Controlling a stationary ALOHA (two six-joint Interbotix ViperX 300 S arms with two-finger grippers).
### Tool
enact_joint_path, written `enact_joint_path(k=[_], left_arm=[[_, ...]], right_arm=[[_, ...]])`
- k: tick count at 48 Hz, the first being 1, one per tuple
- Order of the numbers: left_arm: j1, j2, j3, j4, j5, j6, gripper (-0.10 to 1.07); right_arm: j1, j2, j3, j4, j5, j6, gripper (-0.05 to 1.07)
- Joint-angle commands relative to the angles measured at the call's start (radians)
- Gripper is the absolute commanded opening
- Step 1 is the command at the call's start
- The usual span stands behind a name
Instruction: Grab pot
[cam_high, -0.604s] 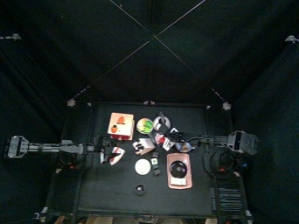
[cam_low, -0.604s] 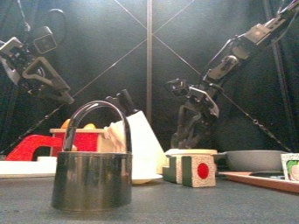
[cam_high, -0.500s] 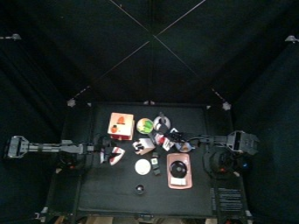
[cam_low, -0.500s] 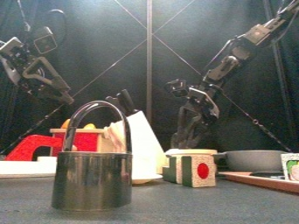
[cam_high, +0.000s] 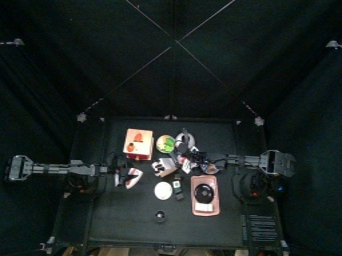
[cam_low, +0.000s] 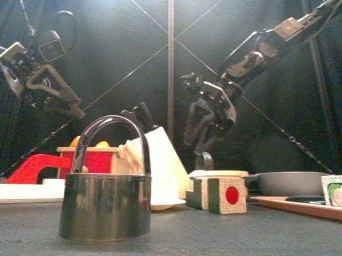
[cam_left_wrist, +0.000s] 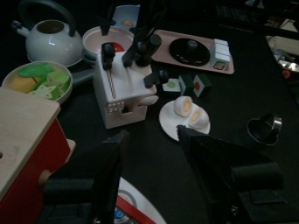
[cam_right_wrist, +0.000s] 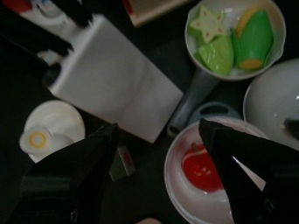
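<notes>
A small black table (cam_high: 100, 205) sits in the middle of the top view, penned in by black curtains (cam_high: 54, 70) with thin cables crossing in front of them. The pot (cam_low: 107, 195), a short steel vessel with an arched bail handle standing upright, fills the lower left of the front view. From above it is a small shape (cam_high: 162, 216) low in the frame at the table's front edge, well apart from both arms. In the left wrist view it lies at the right edge (cam_left_wrist: 267, 129).

The left gripper (cam_left_wrist: 158, 153) stands released, its jaws spread wide and holding nothing, left of centre in the top view (cam_high: 118, 176). The right gripper (cam_right_wrist: 158, 162) reaches in from the right (cam_high: 201, 160); its jaws also stand apart, empty, above a white dish with something red (cam_right_wrist: 201, 168) in it.

Clutter crowds the table's middle. A white knife block (cam_left_wrist: 122, 94) with black handles stands beside an egg plate (cam_left_wrist: 191, 114). A bowl of green vegetables (cam_right_wrist: 233, 39) and a white kettle (cam_left_wrist: 52, 39) sit beyond it. A pink tray carrying a black lid (cam_left_wrist: 193, 51) lies in the upper right of the left wrist view. A red box with a wooden top (cam_high: 135, 141) occupies the table's upper left in the top view. In the front view a cube with a red dot (cam_low: 221, 190) stands right of the pot, with the knife block (cam_low: 158, 160) just behind it.
</notes>
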Motion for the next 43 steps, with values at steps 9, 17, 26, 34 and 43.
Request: enact_joint_path(k=[9,17,26,34,43], left_arm=[[0.017,0.009,-0.169,-0.112,0.038,-0.002,0.86],[0.078,0.078,-0.305,-0.149,0.141,0.0,0.86],[0.163,0.235,-0.471,-0.179,0.224,0.0,0.86],[0.249,0.379,-0.63,-0.17,0.35,0.003,0.86],[0.295,0.578,-0.813,-0.107,0.526,0.003,0.86]], right_arm=[[-0.043,-0.015,-0.026,-0.052,-0.034,-0.006,1.01],[-0.074,-0.028,0.011,-0.114,-0.037,-0.005,1.01],[-0.075,-0.078,0.067,-0.13,-0.023,-0.005,1.01],[-0.071,-0.132,0.129,-0.144,-0.037,-0.008,1.01],[-0.071,-0.21,0.201,-0.183,-0.089,-0.006,1.01]])
